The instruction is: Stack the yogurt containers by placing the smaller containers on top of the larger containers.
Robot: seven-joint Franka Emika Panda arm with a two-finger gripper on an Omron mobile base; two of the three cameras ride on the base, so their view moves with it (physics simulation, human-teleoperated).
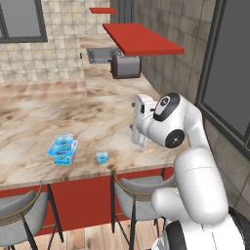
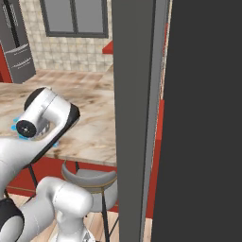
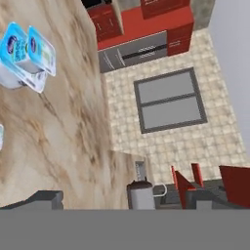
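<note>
Light-blue small cup (image 1: 101, 156) sits at lower centre, left of the gripper (image 1: 139, 141); the stacked tubs (image 1: 62, 149) lie further left. Its jaws stand wide open, holding nothing.

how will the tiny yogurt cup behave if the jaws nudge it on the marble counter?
The tiny yogurt cup looks small and thin-walled, so probably very light. It stands on a polished marble counter, so it would likely slide before tipping, given its squat, cube-like shape. A hard squeeze might dent it.
</note>
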